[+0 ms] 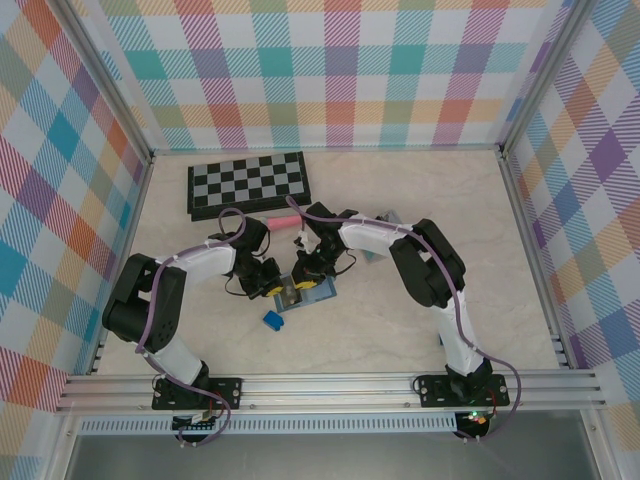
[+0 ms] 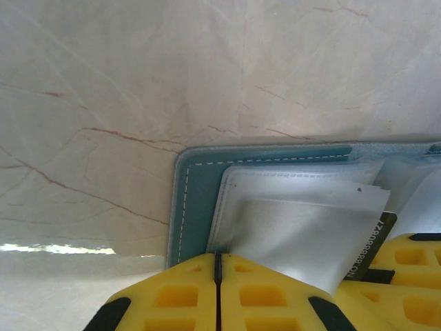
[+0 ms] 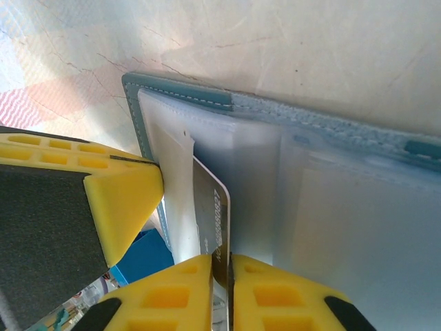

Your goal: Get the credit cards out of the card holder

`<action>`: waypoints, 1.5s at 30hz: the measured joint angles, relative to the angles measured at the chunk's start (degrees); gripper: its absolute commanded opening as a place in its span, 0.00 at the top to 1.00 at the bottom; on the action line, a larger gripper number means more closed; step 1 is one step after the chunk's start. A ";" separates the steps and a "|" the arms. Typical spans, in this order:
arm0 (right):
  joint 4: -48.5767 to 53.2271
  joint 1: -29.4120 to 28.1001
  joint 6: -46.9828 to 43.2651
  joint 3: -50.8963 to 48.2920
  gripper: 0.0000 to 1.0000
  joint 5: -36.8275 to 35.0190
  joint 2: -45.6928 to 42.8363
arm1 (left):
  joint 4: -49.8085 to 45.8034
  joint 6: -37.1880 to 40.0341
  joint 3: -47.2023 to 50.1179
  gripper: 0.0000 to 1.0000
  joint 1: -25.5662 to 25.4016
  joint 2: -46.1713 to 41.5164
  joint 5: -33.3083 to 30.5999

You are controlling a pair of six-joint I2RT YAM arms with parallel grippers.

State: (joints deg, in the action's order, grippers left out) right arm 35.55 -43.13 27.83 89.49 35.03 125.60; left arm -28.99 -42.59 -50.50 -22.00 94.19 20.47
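While the card holder (image 3: 186, 93) lies open on the worktop (image 1: 420, 200), on the arm-base side of the chessboard (image 1: 247, 183) and apart from it, both arms are bent down over it.

Noted on the left end effector (image 2: 217, 265): fingers pressed together, no gap at the seam, set at the holder's corner. It appears to pinch the cover edge and clear sleeve there, as an anchor.

Noted on the right end effector (image 3: 222, 265): fingers closed on the edge of a dark credit card (image 3: 210, 207) with printed digits, which stands part-way out of a clear slot pocket.

Step in hand, as I read it: drawing out one card. The grip is made, the pull not finished.

Next move calls for a straight draw along the pocket's line while the left holds the holder down. A twist would likely snag the sleeve. A small blue block (image 1: 271, 320) lies just beyond the holder from the chessboard, so set the card down clear of it. Cards in other pockets: cannot tell.
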 measured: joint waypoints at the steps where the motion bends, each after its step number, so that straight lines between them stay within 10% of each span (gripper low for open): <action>1: 0.00 0.00 0.00 0.00 0.90 0.00 0.00 | -0.02 0.00 -0.02 0.91 0.00 0.00 -0.02; 32: 8.41 0.68 -7.80 2.10 1.00 -12.35 -8.81 | -3.72 1.97 -1.79 0.76 0.00 -1.14 -1.07; 45: 6.84 10.29 -9.77 0.61 1.00 -12.13 -24.55 | -10.45 1.27 -7.48 0.37 0.00 -12.35 -8.09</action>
State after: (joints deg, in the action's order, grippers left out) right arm 42.39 -32.84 18.06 90.11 22.90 101.06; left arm -39.44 -41.32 -57.98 -22.00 81.84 12.38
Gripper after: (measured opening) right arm 0.048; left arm 0.566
